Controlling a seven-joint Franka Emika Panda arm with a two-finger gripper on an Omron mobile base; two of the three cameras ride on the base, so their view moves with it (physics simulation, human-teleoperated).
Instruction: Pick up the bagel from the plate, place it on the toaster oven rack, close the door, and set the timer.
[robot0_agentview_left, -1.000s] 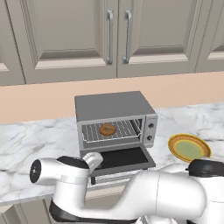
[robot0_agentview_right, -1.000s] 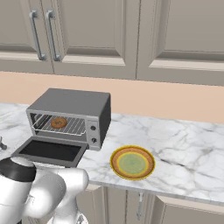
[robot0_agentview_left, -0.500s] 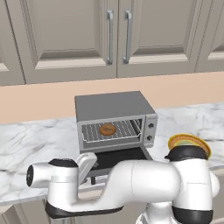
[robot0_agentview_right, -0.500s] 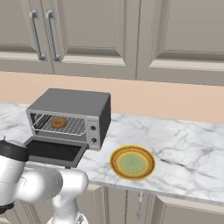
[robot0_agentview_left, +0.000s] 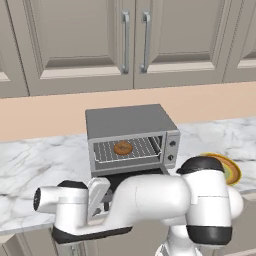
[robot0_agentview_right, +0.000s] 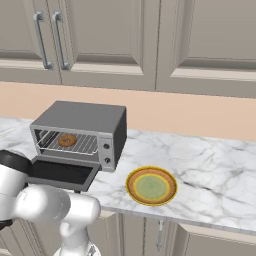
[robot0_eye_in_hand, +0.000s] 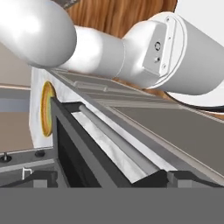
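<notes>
Bagel (robot0_agentview_left: 122, 147) on toaster oven rack (robot0_agentview_left: 131, 150), mid-left inside oven cavity. Door (robot0_agentview_right: 62, 172) hangs open, flat in front of oven, glass up. Plate (robot0_agentview_right: 151, 185) bare, on counter right of oven, near front edge. Gripper (robot0_eye_in_hand: 105, 178) low at left end of door's front edge, fingers spread wide either side of bar handle (robot0_eye_in_hand: 118, 140), not gripping it.

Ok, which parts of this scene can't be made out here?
- Door: its near edge sits behind the arm in both base views.
- Plate: left part behind the arm's elbow, left base view.
- Oven knobs: too small to read any setting.
- Hand: fingertips cut off at the bottom, hand view.
</notes>
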